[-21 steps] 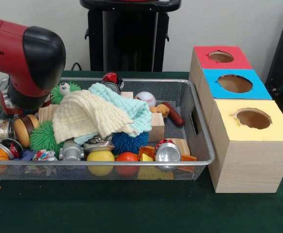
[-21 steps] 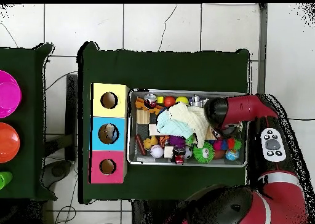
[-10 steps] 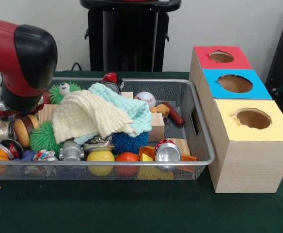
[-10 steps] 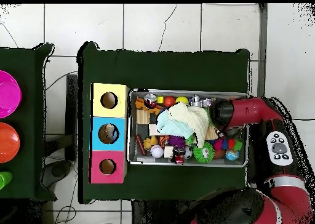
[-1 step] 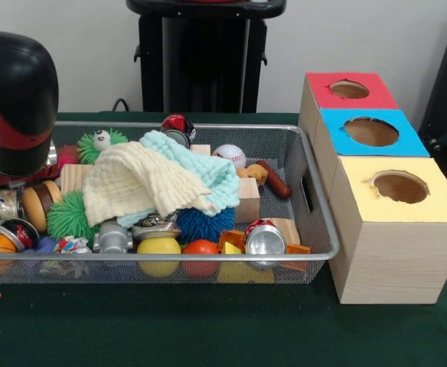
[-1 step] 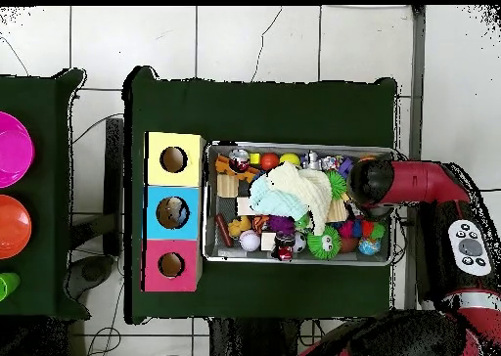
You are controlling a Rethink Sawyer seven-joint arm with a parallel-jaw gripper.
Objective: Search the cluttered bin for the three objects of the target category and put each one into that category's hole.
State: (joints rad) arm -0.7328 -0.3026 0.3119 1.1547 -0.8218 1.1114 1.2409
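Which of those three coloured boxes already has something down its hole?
The blue box, the middle one. From overhead something pale shows inside its hole, while the yellow box and red box holes look dark.

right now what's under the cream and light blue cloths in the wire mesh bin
The cream cloth lies over the light blue cloth. Poking out beneath them are a blue spiky ball, a green spiky ball and a pale wooden block. Whatever lies under their middle is hidden.

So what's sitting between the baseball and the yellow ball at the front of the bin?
In the front view, between the baseball and the yellow ball: the draped cream and teal cloths and a blue spiky ball.
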